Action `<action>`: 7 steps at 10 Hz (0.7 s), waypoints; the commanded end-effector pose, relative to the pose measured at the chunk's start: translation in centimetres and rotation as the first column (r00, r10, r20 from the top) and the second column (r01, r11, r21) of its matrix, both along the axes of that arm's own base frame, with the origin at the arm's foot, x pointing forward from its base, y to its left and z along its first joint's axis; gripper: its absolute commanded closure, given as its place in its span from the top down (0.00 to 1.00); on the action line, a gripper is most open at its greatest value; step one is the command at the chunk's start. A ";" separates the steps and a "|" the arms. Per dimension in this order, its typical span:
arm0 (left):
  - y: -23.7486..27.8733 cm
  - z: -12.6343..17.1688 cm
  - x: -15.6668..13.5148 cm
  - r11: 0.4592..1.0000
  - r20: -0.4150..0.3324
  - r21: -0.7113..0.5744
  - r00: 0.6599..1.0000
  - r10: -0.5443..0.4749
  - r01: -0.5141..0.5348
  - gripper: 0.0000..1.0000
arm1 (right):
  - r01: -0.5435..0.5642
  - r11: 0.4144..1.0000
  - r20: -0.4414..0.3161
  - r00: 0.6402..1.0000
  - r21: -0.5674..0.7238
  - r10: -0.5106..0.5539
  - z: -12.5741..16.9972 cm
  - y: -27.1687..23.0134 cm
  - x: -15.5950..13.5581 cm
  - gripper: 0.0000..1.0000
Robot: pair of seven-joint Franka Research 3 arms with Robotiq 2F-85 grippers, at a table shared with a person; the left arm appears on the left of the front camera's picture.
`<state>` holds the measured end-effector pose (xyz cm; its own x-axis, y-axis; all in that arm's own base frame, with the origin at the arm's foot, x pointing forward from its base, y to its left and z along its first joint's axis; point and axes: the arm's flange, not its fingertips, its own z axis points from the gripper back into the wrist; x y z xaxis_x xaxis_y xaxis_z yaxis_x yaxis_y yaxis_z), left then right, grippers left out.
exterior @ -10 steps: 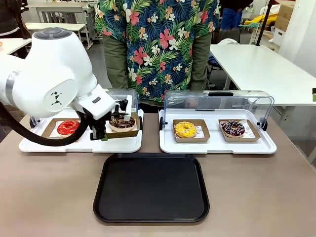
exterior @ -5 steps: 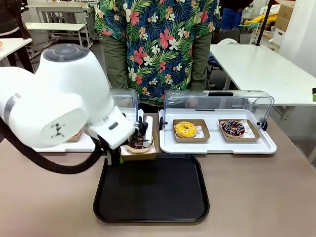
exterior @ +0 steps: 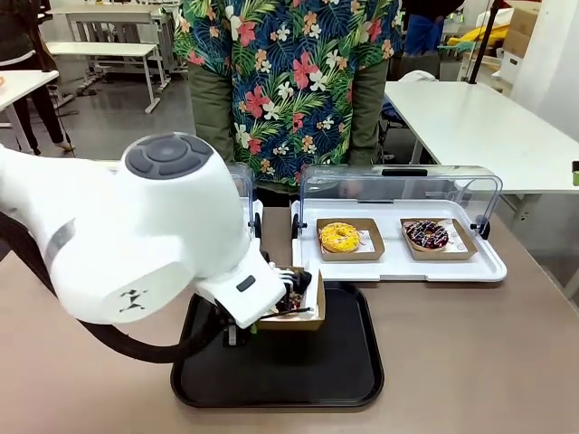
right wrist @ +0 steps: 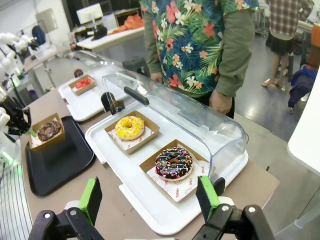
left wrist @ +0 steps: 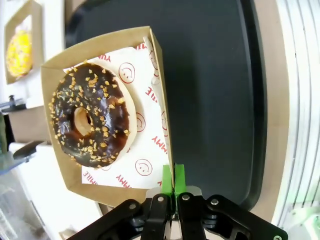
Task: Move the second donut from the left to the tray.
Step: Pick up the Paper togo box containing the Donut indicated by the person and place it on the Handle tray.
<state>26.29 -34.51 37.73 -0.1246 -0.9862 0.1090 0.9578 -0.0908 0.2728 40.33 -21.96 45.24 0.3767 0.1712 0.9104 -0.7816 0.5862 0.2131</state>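
The left gripper (left wrist: 173,186) is pinched shut on the side wall of the brown cardboard holder (left wrist: 161,80), a hold that carries the chocolate-glazed donut (left wrist: 92,114) without touching its glaze; holder and donut hang over the black tray (exterior: 344,362), seemingly just clear of its floor, though the arm blocks that gap. The left arm reaches in low over the tray's left part, while the right gripper (right wrist: 150,197) waits with its jaws spread wide, holding nothing, near the white display tray (right wrist: 150,200).
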 end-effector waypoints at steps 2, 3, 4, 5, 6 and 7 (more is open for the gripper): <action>-1.2 -3.1 0.6 1.000 0.004 0.001 1.000 0.000 0.000 0.02 | 0.000 1.000 0.004 1.000 0.008 0.000 0.3 0.1 0.1 1.00; -1.2 -3.5 0.7 1.000 0.010 -0.002 1.000 -0.006 0.006 0.02 | 0.000 1.000 0.004 1.000 0.008 0.000 0.3 0.1 0.1 1.00; -1.2 -4.0 0.6 0.999 0.010 -0.002 0.999 -0.032 0.032 0.02 | 0.000 1.000 0.004 1.000 0.008 0.000 0.3 0.1 0.1 1.00; -1.1 -4.7 0.5 1.000 0.003 0.000 1.000 -0.026 0.026 0.02 | 0.000 1.000 0.004 1.000 0.008 0.000 0.3 0.1 0.1 1.00; -0.9 -5.0 0.5 1.000 -0.008 0.000 1.000 -0.020 0.020 0.02 | 0.000 1.000 0.004 1.000 0.008 0.000 0.3 0.1 0.1 1.00; -0.9 -5.2 0.4 1.000 -0.017 0.003 1.000 -0.018 0.018 0.02 | 0.000 1.000 0.004 1.000 0.008 0.000 0.3 0.1 0.1 1.00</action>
<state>26.99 -35.48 32.78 -0.1561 -0.9819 0.1076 0.9630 -0.1270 0.2379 40.33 -21.96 45.24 0.3767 0.1712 0.9104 -0.7817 0.5861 0.2132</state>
